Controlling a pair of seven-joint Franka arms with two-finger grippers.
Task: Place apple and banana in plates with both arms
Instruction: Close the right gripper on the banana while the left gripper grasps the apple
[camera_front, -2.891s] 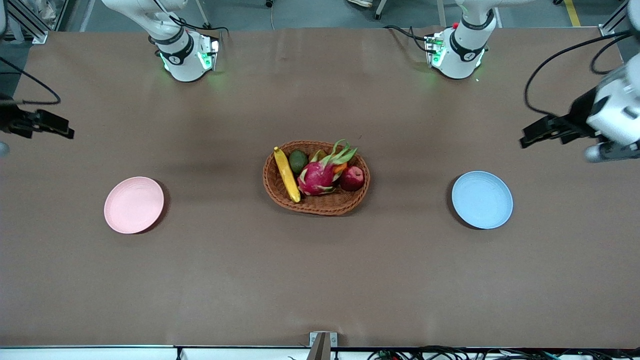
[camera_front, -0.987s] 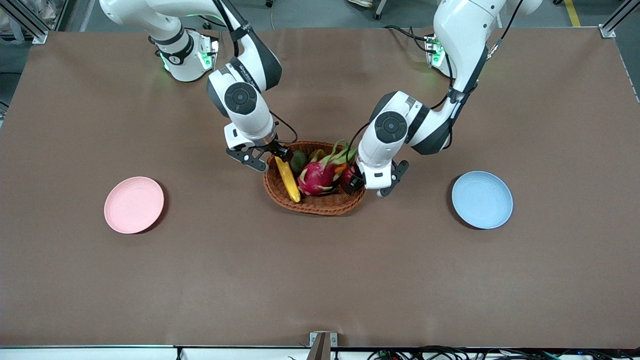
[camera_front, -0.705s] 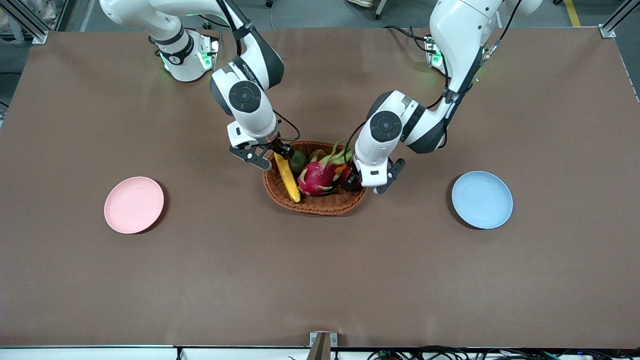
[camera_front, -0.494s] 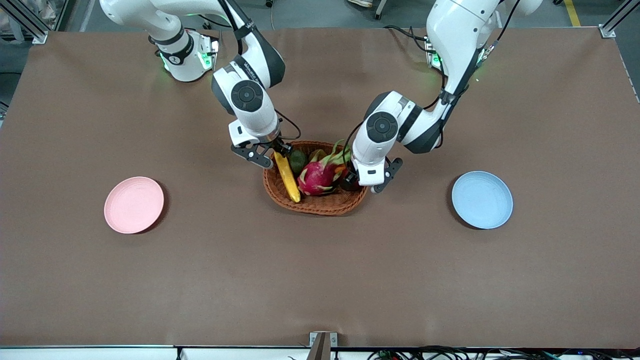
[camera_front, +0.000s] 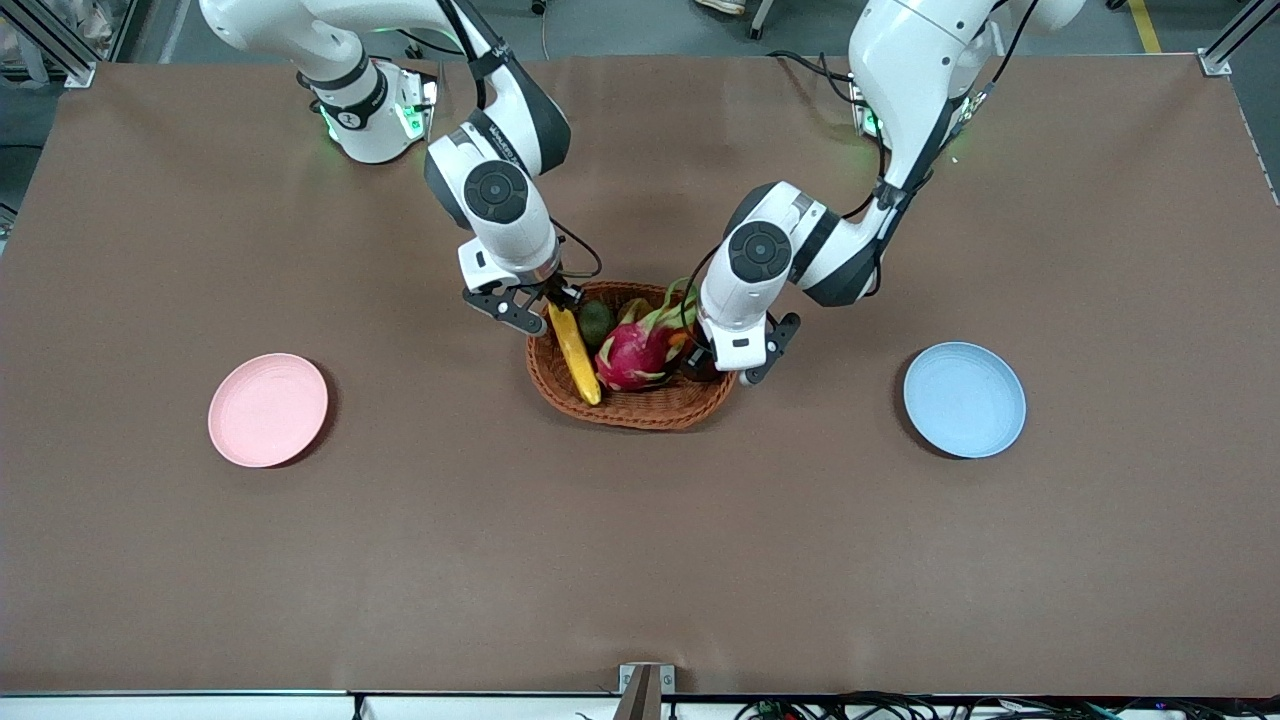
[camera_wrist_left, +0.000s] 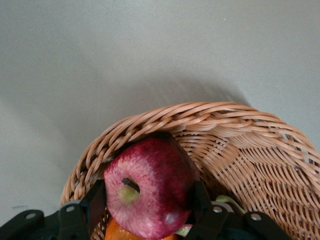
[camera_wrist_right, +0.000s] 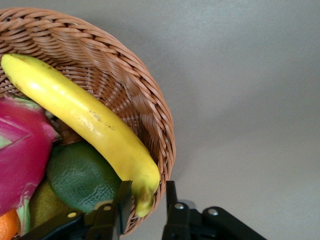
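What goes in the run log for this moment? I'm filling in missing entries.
stage: grasping in basket | left gripper: fingers around apple | right gripper: fingers around banana tip | plates: empty

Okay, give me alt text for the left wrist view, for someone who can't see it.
The left gripper has a finger on each side of the dark red apple, which sits in the wicker basket, against its rim. An orange fruit peeks out beneath the apple.
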